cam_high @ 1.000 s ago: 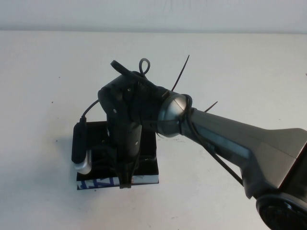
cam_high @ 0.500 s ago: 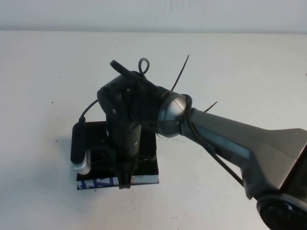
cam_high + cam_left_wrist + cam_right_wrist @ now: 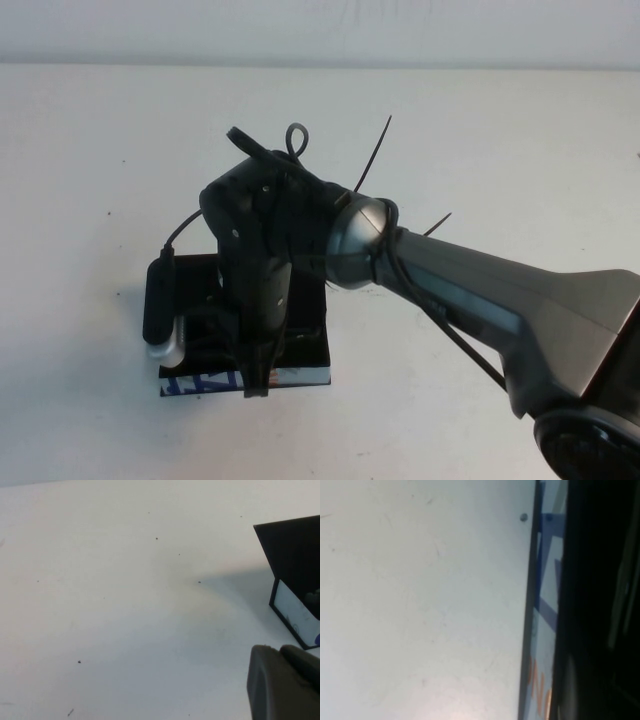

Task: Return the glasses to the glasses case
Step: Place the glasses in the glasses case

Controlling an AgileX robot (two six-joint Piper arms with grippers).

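The glasses case (image 3: 306, 348) is a black box with a blue-and-white front edge (image 3: 208, 381), left of the table's middle. My right gripper (image 3: 256, 378) reaches straight down over the case's front edge. The glasses are hidden under the gripper and I cannot make them out. The right wrist view shows the printed front edge (image 3: 545, 605) with orange marks, beside a dark mass. In the left wrist view the case's raised black lid (image 3: 292, 555) stands off to one side, and my left gripper (image 3: 282, 682) is shut and empty above bare table. The left gripper is out of the high view.
The white table (image 3: 480, 150) spreads all round the case. My right arm (image 3: 470, 290) crosses from the lower right corner. A black and silver wrist camera (image 3: 160, 305) with its cable hangs beside the case's left side.
My right gripper and its wrist camera have shifted slightly left over the case. The case has not moved.
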